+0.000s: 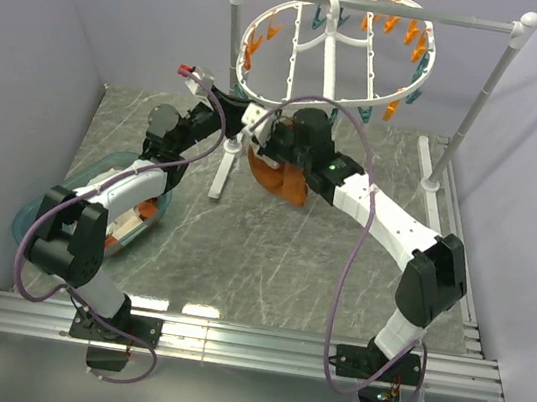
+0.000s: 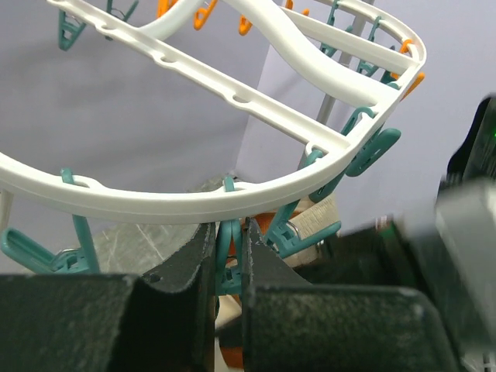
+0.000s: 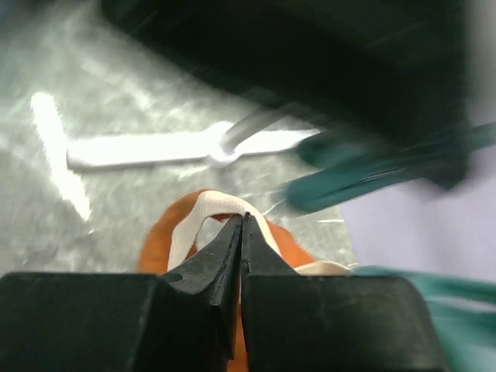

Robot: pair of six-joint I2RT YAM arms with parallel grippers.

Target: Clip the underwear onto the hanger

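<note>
bright, even light; glare on table (image 1: 204,309); right wrist view v. blurry, left bg soft.

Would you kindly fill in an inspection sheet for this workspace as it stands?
Surface: grey marbled table, nothing spilled.
Job's things: hanger hung on the stand; underwear dangling below its near rim.
Clutter: basket of garments, left side.
Grippers: left gripper jaws shut on a teal peg; right gripper jaws shut on the underwear's trim.
Cables: purple cables loop along both arms.
Surroundings: plain walls.
</note>
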